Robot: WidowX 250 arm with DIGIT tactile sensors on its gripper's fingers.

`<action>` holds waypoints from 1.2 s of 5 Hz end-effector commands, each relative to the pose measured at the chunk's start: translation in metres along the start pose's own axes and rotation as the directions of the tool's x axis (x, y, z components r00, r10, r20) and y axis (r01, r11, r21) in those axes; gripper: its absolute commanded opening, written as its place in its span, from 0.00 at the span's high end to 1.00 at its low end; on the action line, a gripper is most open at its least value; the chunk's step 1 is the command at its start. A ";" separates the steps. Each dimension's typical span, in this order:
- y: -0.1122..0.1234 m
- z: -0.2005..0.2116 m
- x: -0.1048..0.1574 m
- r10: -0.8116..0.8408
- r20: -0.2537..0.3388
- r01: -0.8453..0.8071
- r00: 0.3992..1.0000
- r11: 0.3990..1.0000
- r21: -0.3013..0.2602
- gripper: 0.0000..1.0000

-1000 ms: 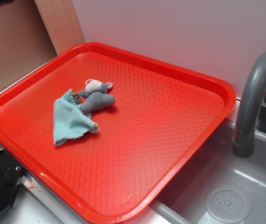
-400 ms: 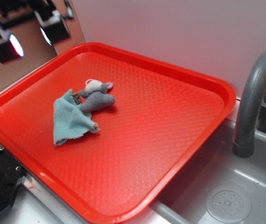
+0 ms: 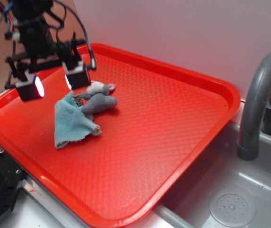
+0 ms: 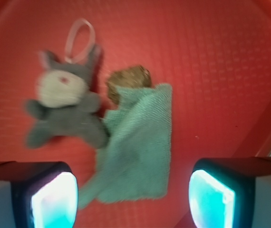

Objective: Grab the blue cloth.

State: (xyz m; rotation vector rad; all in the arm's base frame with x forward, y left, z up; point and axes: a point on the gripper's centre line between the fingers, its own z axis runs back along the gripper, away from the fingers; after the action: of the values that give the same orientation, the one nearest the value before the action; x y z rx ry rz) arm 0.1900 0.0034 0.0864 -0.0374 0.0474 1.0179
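1. Hanging above the left part of a red tray [image 3: 173, 118], the gripper [image 3: 53, 84] has its jaws spread wide apart and nothing between them.
2. Its two fingers [image 3: 30, 88] end in pale pads; both show at the bottom corners of the wrist view.
3. Just below and in front of the gripper, the blue cloth [image 3: 71, 121] lies flat on the tray, roughly triangular with frayed edges.
4. In the wrist view the blue cloth [image 4: 138, 145] sits in the gap between the pads, not touched by either.
5. A grey plush mouse [image 3: 99, 100] lies touching the cloth's upper right edge.
6. A small brown lump [image 4: 128, 80] sits at the cloth's top corner, partly under it.
7. To the right, a grey faucet [image 3: 259, 99] curves over a sink [image 3: 230, 199].
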 end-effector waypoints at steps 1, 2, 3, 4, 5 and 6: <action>0.007 -0.037 -0.004 -0.007 0.021 0.007 1.000 1.000 -0.005 0.00; 0.008 -0.040 -0.007 0.008 0.021 -0.008 1.000 1.000 -0.014 0.00; 0.002 -0.042 -0.012 -0.005 0.010 0.006 1.000 1.000 -0.028 0.00; 0.001 -0.049 -0.012 -0.021 0.006 0.022 1.000 0.999 -0.042 0.00; -0.003 -0.055 -0.008 -0.028 -0.024 0.026 0.999 0.997 -0.076 0.00; -0.006 -0.066 -0.002 -0.038 -0.016 0.037 0.999 0.998 -0.057 0.00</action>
State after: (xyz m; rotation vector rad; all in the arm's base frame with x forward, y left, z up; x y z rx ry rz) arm 0.1941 -0.0146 0.0230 -0.0972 0.0547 0.9634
